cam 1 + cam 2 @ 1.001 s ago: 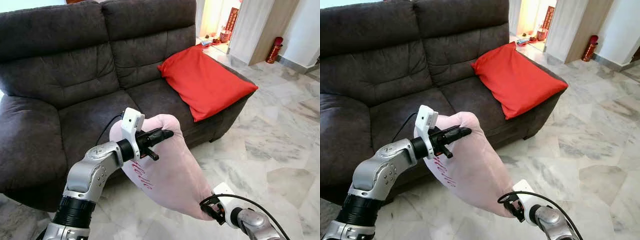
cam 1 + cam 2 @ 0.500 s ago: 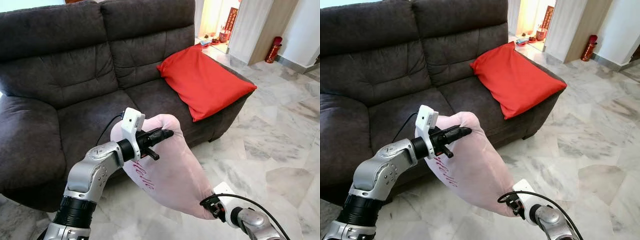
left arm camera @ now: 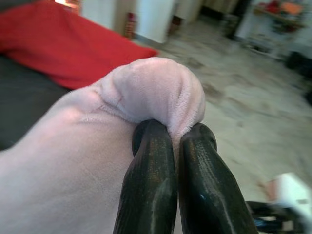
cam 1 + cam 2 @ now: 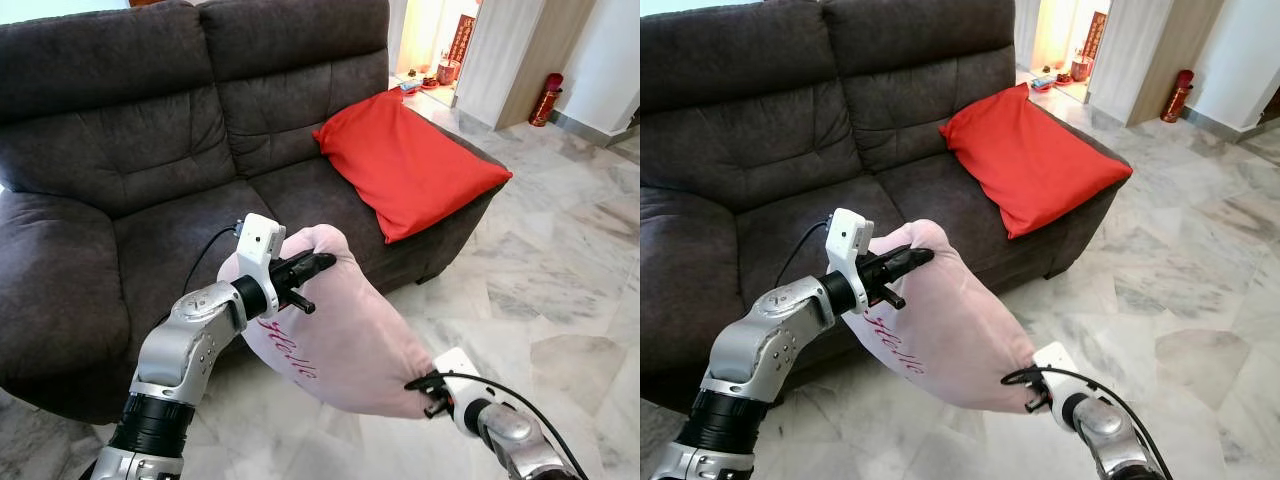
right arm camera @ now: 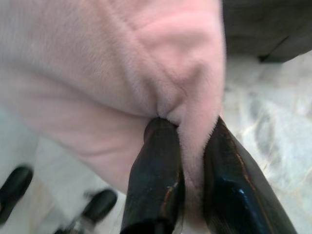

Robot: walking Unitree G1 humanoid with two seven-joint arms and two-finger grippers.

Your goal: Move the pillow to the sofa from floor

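Dark grey two-seat fabric sofa across the far left and centre; left seat cushion bare.

Left gripper, on the silver left arm, raised in front of the sofa's seat edge. Its two black fingers are pressed together on the upper corner of the pale pink plush pillow, a fold of the fabric pinched between them.

The pink pillow hangs in the air, slanting from that upper corner down toward the robot's right, clear of the marble floor. Red script lettering shows on its near face. It sits just before the sofa front, not on the seat.

Right gripper low at the pillow's bottom corner; its fingers are clamped on a pinch of the plush.

Square red cushion lies tilted on the sofa's right seat and armrest, well apart from the pink pillow.

Red cylinder stands against the far wall, right.
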